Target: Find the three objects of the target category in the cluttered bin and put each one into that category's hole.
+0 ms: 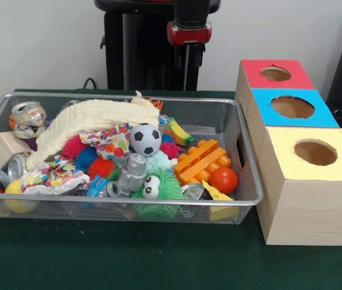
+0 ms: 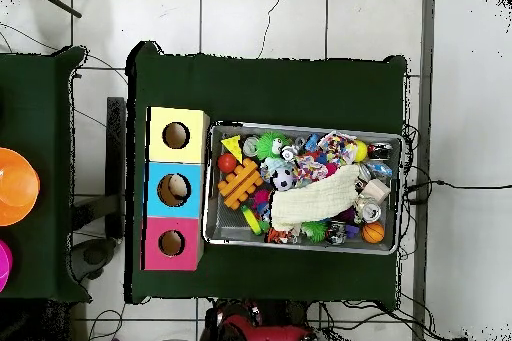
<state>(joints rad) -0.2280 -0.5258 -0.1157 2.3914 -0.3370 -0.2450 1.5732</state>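
Observation:
A wire mesh bin (image 1: pixel 251 163) (image 2: pixel 305 126) holds a jumble of toys. Among them are a small soccer ball (image 1: pixel 145 138) (image 2: pixel 284 179), an orange waffle block (image 1: pixel 202 160) (image 2: pixel 239 183), a red ball (image 1: pixel 223 179) (image 2: pixel 227 162), a grey robot figure (image 1: pixel 133 173), spiky soft balls (image 1: pixel 100 165) and crushed cans (image 1: pixel 28 118). A cream cloth (image 1: pixel 86 119) (image 2: pixel 318 197) lies over the pile. Beside the bin stands a wooden box with a red hole (image 1: pixel 275 74) (image 2: pixel 171 243), a blue hole (image 1: pixel 292 107) (image 2: pixel 174 189) and a yellow hole (image 1: pixel 315 152) (image 2: pixel 176 135). My gripper (image 1: pixel 188 59) hangs high behind the bin, holding nothing.
A green fuzzy toy with eyes (image 1: pixel 158 190), a yellow wedge (image 1: pixel 217 194), a toy banana (image 1: pixel 179 132) and a wooden block (image 1: pixel 5 148) crowd the bin. Green cloth (image 1: pixel 129 254) covers the table. An orange bowl and a pink bowl sit on a second table in the overhead view.

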